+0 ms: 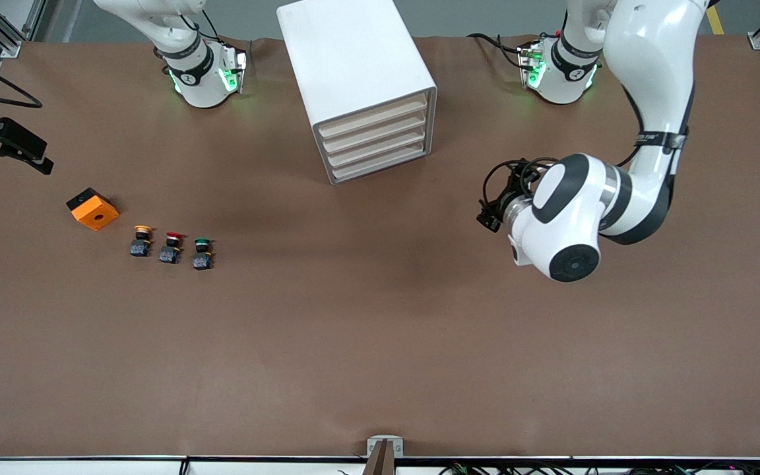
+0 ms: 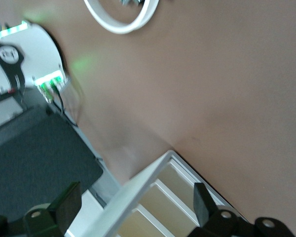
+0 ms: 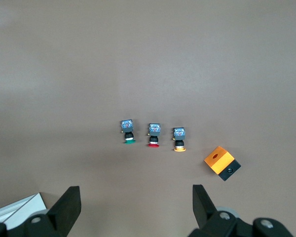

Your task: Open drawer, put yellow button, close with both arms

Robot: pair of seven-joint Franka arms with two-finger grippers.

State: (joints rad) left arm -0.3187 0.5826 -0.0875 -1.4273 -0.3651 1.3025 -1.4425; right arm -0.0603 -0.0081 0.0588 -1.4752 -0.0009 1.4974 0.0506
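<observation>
The white cabinet (image 1: 353, 59) stands mid-table between the two bases, all four cream drawers pushed in. The drawer (image 1: 375, 116) is the uppermost one. The yellow button (image 1: 142, 239) stands in a row with a red one and a green one toward the right arm's end. My left gripper (image 1: 489, 214) hangs beside the cabinet on the left arm's side, open and empty. In the left wrist view the left gripper (image 2: 135, 205) frames a cabinet (image 2: 138, 192) corner and drawer fronts. My right gripper (image 3: 135, 207) is open and empty, high over the table, looking down on the yellow button (image 3: 179, 139).
The red button (image 1: 172, 247) and the green button (image 1: 202, 253) stand next to the yellow one. An orange box (image 1: 93, 209) with a black side lies close by, toward the right arm's end. My black right gripper juts in at that table edge.
</observation>
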